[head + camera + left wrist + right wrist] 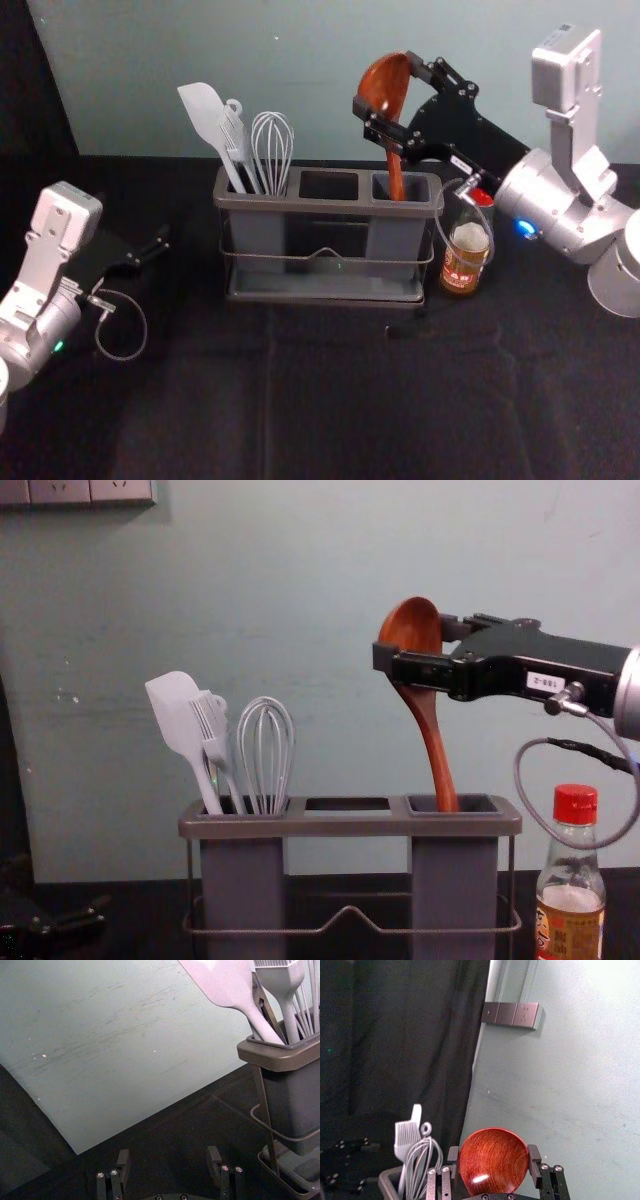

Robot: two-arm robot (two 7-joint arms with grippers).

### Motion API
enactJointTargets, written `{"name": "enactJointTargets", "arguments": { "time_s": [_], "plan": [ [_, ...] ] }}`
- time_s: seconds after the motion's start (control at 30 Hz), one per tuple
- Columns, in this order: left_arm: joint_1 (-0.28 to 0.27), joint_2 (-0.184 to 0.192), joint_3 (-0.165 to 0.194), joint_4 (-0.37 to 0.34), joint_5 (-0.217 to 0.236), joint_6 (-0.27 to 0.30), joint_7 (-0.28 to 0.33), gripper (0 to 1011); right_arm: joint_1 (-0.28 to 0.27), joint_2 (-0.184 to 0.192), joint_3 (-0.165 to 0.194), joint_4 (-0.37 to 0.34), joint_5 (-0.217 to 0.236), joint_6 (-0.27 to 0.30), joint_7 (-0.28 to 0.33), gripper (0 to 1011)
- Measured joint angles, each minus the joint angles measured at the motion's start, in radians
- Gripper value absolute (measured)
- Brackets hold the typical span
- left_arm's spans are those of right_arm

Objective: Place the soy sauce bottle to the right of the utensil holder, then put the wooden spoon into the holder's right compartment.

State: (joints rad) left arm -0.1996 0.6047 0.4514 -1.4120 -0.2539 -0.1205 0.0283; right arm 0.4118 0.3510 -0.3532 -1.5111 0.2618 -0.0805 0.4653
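A plain grey-green wall (pixel 320 60) is set behind a tabletop covered in black cloth (pixel 200 390), nothing fancy. The reddish-brown wooden spoon with a deep oval bowl (pixel 410 625) is held bowl-up over the right end of the rack, its long axis close to upright, with the top tipped a bit toward the robot's left and the handle end seated in the mouth of the grey plastic right compartment (pixel 455 880). So what's needed next is pretty much straight down, then a release; if it's let go at that tilt, the handle will probably just be caught by the rim, no biggie. The bowl is pinched from both sides by the black two-fingered right gripper (pixel 386 86), which is brought in roughly level from the robot's right, so that arm is clearly the nearer one. The dark grey utensil holder with a wire rail (pixel 330 207) is flanked just on its right by the red-capped glass soy sauce bottle (pixel 462 270), stood upright, so that half looks sorted. The black left gripper (pixel 168 1152) is parked low off the holder's left side, fingers spread, nothing held.
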Motion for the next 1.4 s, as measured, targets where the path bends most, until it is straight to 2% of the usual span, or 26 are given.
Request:
{"name": "enactJointTargets", "arguments": {
  "time_s": [0.17, 0.4, 0.83, 1.4],
  "plan": [
    [0.000, 0.000, 0.000, 0.000, 0.000, 0.000, 0.000, 1005, -0.011, 0.028, -0.003, -0.018, 0.022, 0.038, 0.010, 838],
    [0.000, 0.000, 0.000, 0.000, 0.000, 0.000, 0.000, 1005, -0.016, 0.042, -0.012, -0.012, 0.030, 0.057, 0.007, 837],
    [0.000, 0.000, 0.000, 0.000, 0.000, 0.000, 0.000, 1005, -0.015, 0.043, -0.030, 0.014, 0.029, 0.067, -0.006, 837],
    [0.000, 0.000, 0.000, 0.000, 0.000, 0.000, 0.000, 1005, -0.015, 0.042, -0.035, 0.017, 0.028, 0.071, -0.009, 840]
  ]
}}
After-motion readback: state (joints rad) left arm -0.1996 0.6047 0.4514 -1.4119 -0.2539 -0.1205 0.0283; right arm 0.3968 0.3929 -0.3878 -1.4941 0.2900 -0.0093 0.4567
